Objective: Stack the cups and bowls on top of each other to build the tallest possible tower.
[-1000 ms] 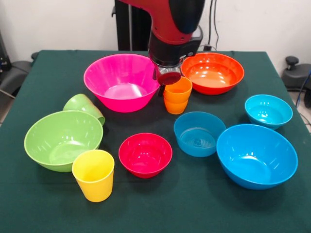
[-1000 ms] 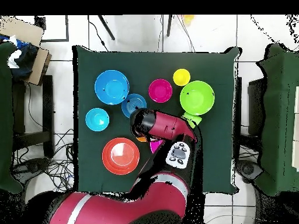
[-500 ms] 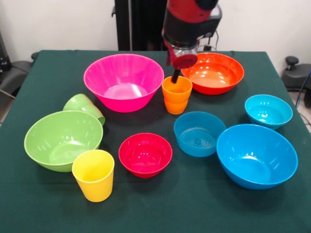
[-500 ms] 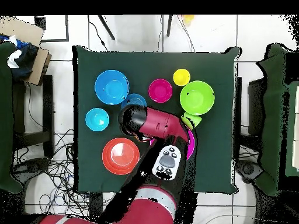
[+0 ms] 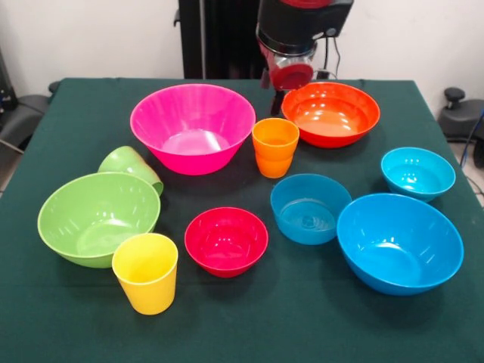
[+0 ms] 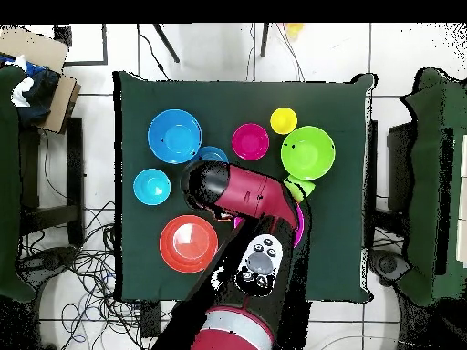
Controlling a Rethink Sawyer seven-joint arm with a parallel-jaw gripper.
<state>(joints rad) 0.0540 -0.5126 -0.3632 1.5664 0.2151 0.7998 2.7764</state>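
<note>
here the robot's gripper (image 5: 278, 94) hangs above the middle of the table, holding nothing; whether its fingers are open or closed i cannot tell. the glossy orange plastic cup (image 5: 275, 147) stands upright between the large pink bowl (image 5: 193, 127) and large orange bowl (image 5: 330, 113).

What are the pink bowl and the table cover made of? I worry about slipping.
The pink bowl looks like glossy moulded plastic: bright highlights on its wall. The table cover looks like matte dark green cloth, showing no shine.
</note>
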